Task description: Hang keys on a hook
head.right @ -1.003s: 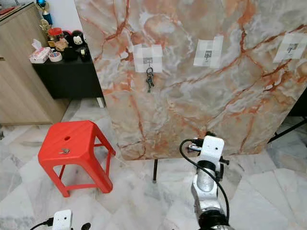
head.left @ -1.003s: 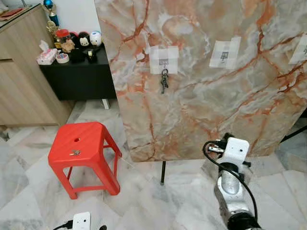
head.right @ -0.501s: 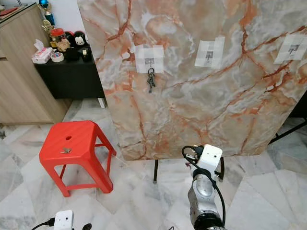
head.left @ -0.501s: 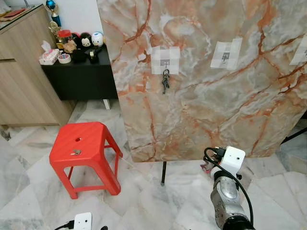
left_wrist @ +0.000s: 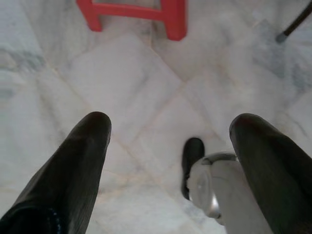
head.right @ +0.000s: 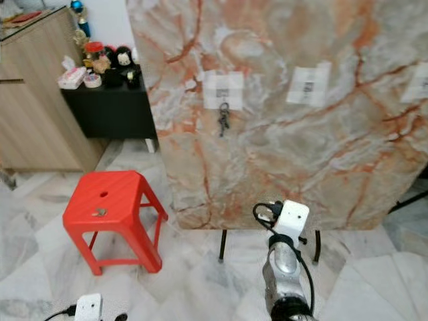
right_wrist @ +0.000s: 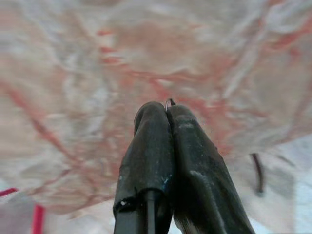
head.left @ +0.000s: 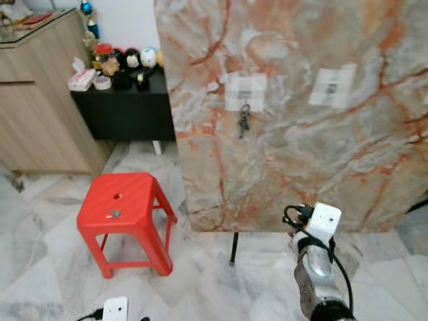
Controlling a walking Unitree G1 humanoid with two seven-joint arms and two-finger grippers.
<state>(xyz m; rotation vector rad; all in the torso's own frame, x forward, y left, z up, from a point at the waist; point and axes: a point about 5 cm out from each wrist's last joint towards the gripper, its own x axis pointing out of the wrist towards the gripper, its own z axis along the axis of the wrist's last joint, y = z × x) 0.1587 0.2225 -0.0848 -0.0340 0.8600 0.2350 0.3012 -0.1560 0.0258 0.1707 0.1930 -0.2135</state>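
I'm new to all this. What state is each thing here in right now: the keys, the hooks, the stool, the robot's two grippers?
Keys: hanging from the left hook on the marble board.
Middle hook: bare.
Red stool: upright, with a small object on its seat.
Right gripper: fingers pressed shut, pointing at the board.
Left gripper: fingers spread open, holding nothing, pointing down at the floor.

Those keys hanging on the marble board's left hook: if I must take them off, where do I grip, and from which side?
Grip the keys on the lower dangling part, below the hook, coming head-on at the board with one finger on either side. They hang against the board, so probably only the front is free.
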